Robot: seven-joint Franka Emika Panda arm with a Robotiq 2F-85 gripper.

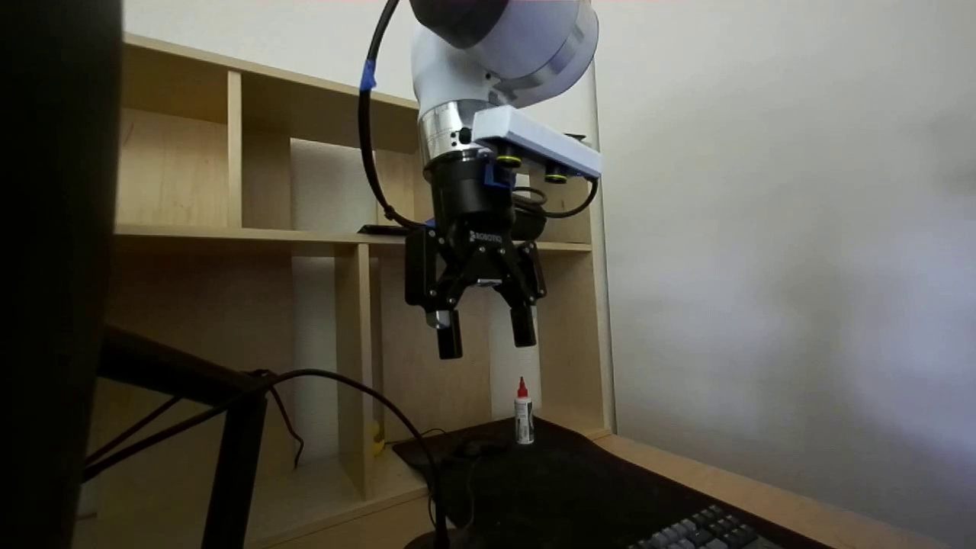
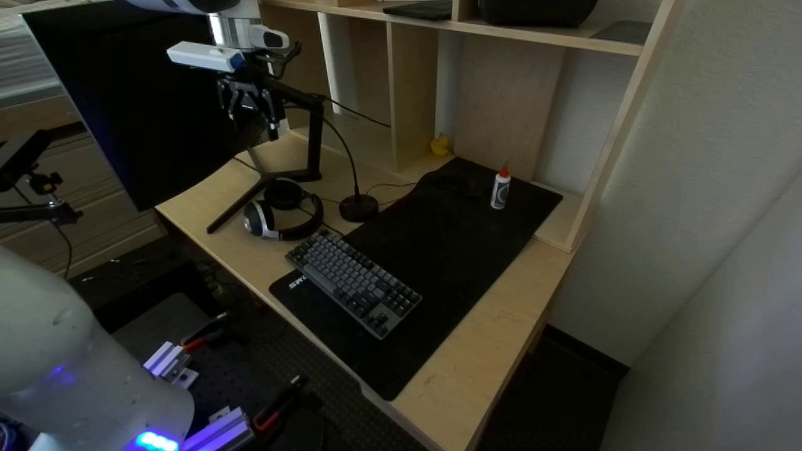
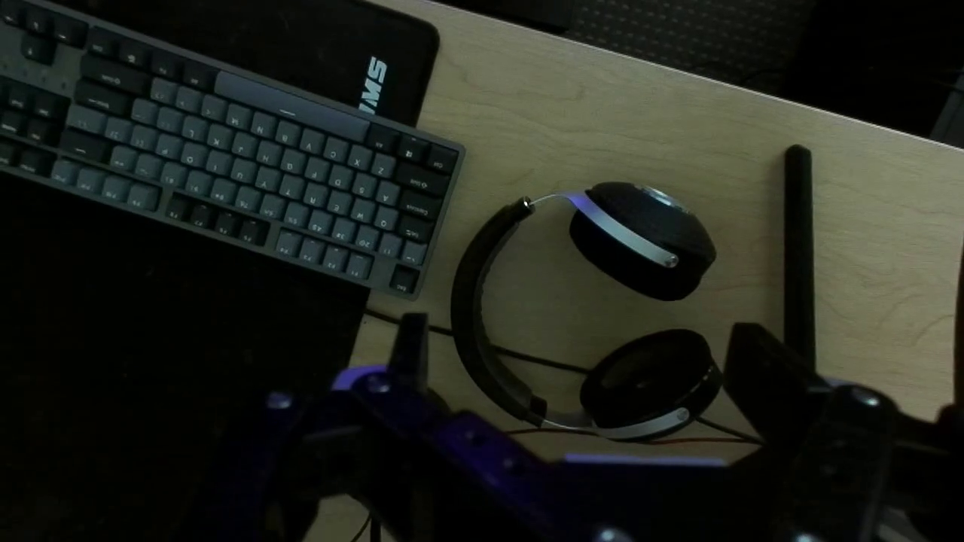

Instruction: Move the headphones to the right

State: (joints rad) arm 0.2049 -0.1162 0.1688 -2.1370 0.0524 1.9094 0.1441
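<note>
lying on a wood-grained desk [image 3: 557, 128], curved black-and-silver headphones [image 3: 640, 376].

In an exterior view, shelf [image 1: 352, 343] faced low-angle, in an exterior view, desk [image 2: 501, 313] from above, bottle [image 2: 500, 191] shared, wrist view close overhead, headphones [image 3: 633, 263] at 4 o'clock

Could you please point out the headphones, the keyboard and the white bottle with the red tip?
Headphones [image 3: 468, 320], in the wrist view: on the middle of the headband.
Keyboard [image 2: 353, 279], in an exterior view: on the keys near its middle.
White bottle [image 2: 500, 191], in an exterior view: on its body, below the red tip.
</note>
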